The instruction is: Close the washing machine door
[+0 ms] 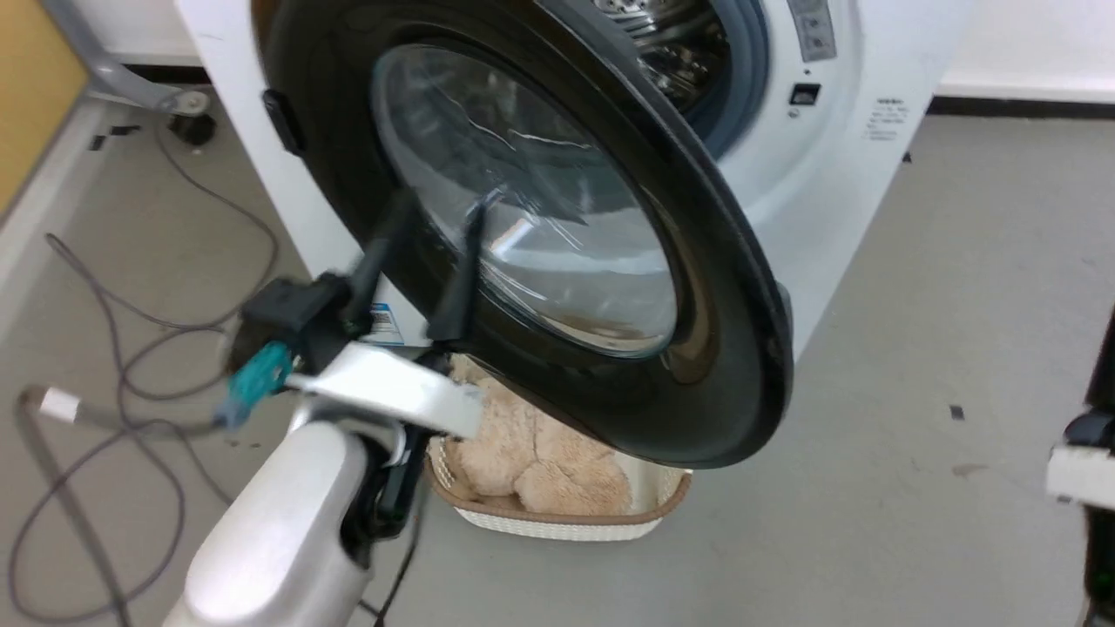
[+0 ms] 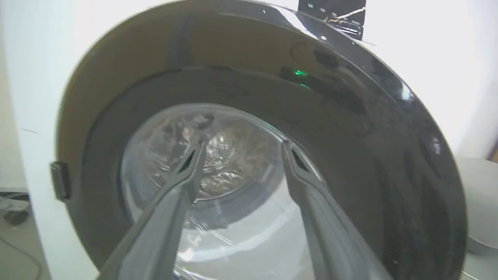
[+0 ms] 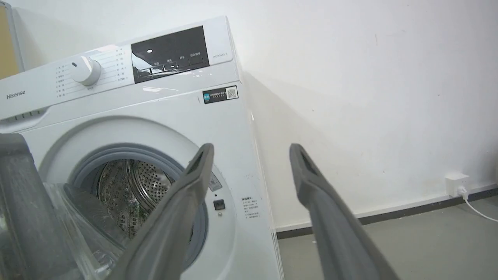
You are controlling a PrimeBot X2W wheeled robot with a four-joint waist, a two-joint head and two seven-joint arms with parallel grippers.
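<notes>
While grey floor [image 1: 915, 348] and white wall [image 3: 369, 77] surround us, the washing machine [image 3: 233, 128] stands beyond our fingers, the washing machine door [image 1: 723, 348] ajar; left fingers [image 2: 186, 171] spread, empty, at its glass; right fingers [image 3: 202, 163] released.

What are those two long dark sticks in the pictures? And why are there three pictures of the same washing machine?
The sticks are a robot's fingers. Each arm ends in a gripper with two of them. One camera sits on the robot's head, and one on each wrist, so you get three pictures.

From the head you see the left gripper reaching up to the washing machine door, which is open. Its fingers are spread and hold nothing. Under the door, a cream basket holds something beige and fluffy.

The left wrist camera looks along those fingers at the door's glass. The right wrist camera shows the right gripper, open and empty, pointing towards the washing machine.
</notes>
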